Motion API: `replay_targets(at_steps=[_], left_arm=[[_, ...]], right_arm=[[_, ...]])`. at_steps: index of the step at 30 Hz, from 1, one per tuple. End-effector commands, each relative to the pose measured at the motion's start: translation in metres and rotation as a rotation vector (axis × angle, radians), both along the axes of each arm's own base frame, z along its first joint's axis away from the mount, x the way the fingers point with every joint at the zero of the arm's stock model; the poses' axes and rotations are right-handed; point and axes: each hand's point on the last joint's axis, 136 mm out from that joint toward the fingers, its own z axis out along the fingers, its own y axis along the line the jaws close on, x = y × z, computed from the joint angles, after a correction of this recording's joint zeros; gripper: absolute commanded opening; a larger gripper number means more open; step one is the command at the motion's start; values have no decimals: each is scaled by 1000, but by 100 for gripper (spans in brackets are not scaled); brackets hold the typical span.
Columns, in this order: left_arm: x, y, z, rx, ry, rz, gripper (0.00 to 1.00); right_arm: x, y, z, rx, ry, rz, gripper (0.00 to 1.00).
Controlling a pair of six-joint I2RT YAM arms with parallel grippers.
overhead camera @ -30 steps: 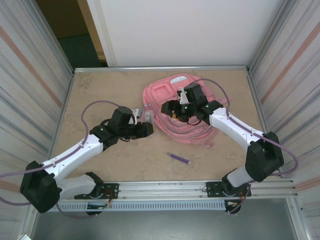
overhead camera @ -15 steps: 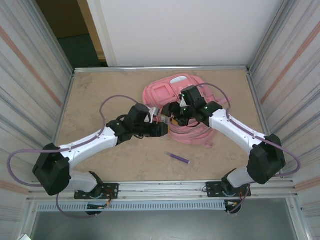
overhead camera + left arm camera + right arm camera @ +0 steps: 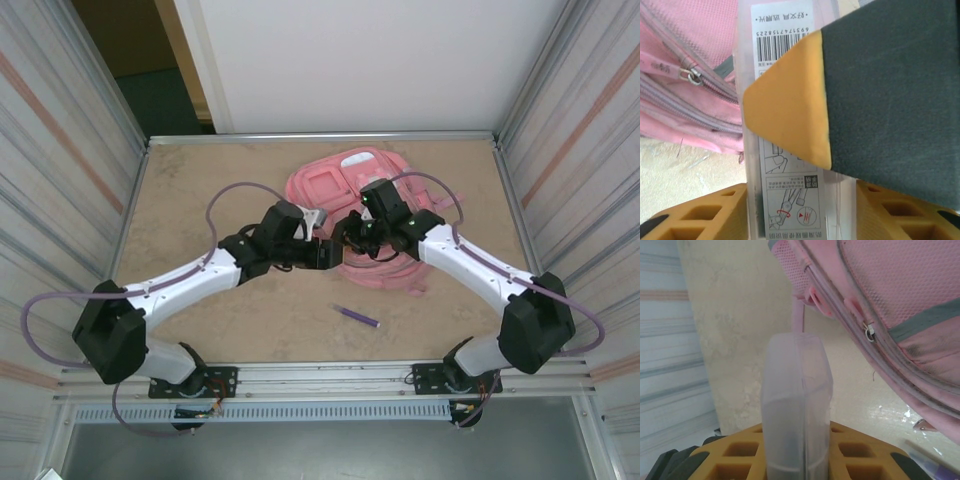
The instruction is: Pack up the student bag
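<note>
One barcoded case [image 3: 790, 195] near student bag [image 3: 685, 75]

There is one pink student bag [image 3: 322, 188], one clear plastic case [image 3: 796, 405] and one purple pen [image 3: 356, 316].

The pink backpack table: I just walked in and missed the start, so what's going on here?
Two robot arms meet at the near-left edge of the pink backpack. They share a clear plastic case with a barcode label. The right gripper has its fingers closed on it, and the left gripper flanks it, so this is likely a handover. A purple pen lies on the table, unpacked.
</note>
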Motion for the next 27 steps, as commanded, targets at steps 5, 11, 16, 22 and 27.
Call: replay_targets(at_steps=[5,11,16,22,27], left_arm=[[4,-17,48,-78,-188,-122,70],[3,-15,57,-6,-528,-297,77],[24,-23,42,127,-767,-397,78],[36,-55,0,277,-932,-659,77],[46,-83,-42,448,-1099,-811,79]], right_arm=[[0,-41,10,-13,-3,-57,21],[10,-110,23,-4,-30,-194,21],[8,-174,30,1,-45,-331,21],[-7,-226,28,17,-44,-457,22],[-18,-239,26,21,-46,-495,22]])
